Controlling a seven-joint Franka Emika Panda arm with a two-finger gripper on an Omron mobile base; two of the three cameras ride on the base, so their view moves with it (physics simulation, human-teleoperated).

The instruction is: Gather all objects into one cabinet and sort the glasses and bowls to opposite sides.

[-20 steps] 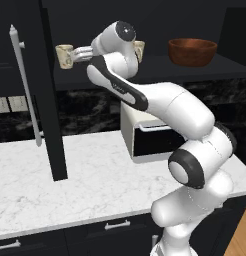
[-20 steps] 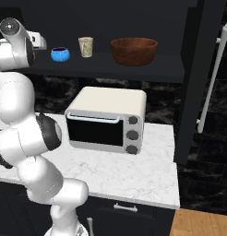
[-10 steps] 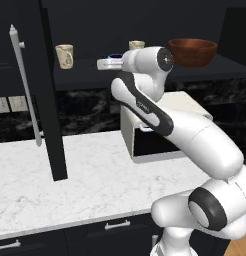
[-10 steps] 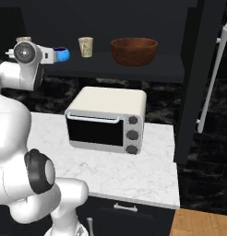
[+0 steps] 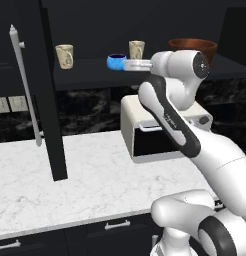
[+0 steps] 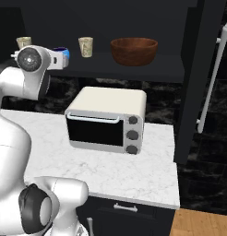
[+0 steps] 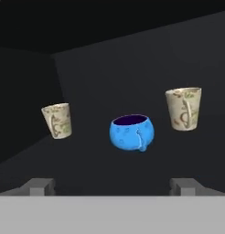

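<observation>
Blue mug (image 7: 131, 132) now sits dead ahead of the pincer (image 7: 112, 185), which has swung over from the left cup (image 7: 56, 120), jaws wide and empty, right cup (image 7: 183, 109) beyond-right on the shelf; pincer backing away.

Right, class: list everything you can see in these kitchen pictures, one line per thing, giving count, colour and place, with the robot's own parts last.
cups: two, cream-beige, on the cabinet shelf, one on each side of the blue mug; the second stands nearer the brown bowl.
blue mug: one, bright blue, dark inside, on the shelf between the cups.
brown bowl: one, reddish-brown, large, at the shelf's right.
cabinet: one, black, above the counter, door open, silver bar handle.
toaster oven: one, cream with dark door, on the counter.
counter: one, white marble.
arm: one, white.
tool: one, open, facing the blue mug, apart from it.
</observation>
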